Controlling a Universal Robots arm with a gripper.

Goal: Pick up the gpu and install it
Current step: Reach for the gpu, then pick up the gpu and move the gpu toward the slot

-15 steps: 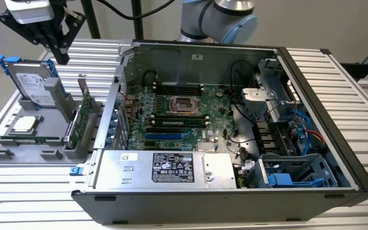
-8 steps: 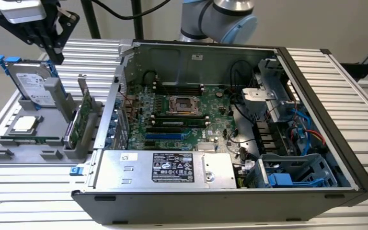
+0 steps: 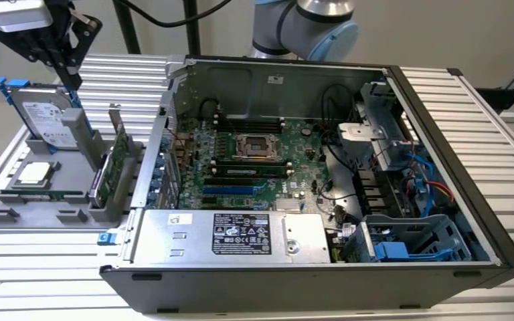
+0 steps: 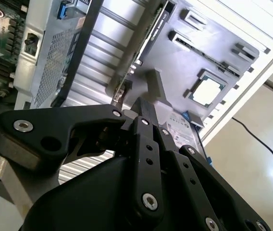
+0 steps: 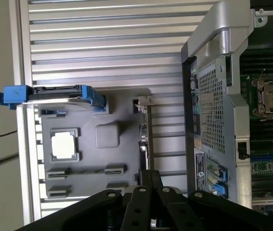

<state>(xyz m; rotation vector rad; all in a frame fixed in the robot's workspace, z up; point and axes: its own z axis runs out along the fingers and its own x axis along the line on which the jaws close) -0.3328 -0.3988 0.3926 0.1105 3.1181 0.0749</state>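
A big silver metal table point(image 3: 43, 267) with long ridges running across its top carries everything. In the exterior view, a flat grey plastic tray point(image 3: 25, 217) with slots and little walls lies on the table at nine o'clock. A big black and silver computer box point(image 3: 328, 284) with its side open lies just beside the tray, from the middle out to three o'clock.

Saw the gpu point(image 3: 107, 175) edge-on only, lower edge sunk behind the grey holder point(image 3: 38, 200) wall. Found one end of it hidden behind the gripper point(image 5: 151, 174) in the first wrist view. Could not make out the cooler face anywhere.
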